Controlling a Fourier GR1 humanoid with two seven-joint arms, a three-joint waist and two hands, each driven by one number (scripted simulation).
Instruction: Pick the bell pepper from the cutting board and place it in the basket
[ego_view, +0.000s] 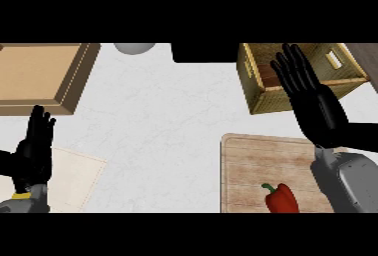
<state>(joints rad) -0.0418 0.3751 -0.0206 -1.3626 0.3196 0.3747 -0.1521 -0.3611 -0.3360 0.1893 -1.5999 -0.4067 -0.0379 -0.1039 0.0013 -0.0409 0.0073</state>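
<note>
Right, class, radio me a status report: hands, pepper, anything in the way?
Left hand open, resting at left edge. Right hand open over woven basket. Red bell pepper on wooden cutting board, untouched. Path to basket unobstructed.

Lighting even and bright across the pale counter (162, 125); no glare spots. Soft, faint shadows only: the basket (267, 102) interior is darker at far right, and a dim edge shadow lies beside the cutting board (251, 170). Edges look undistorted.
</note>
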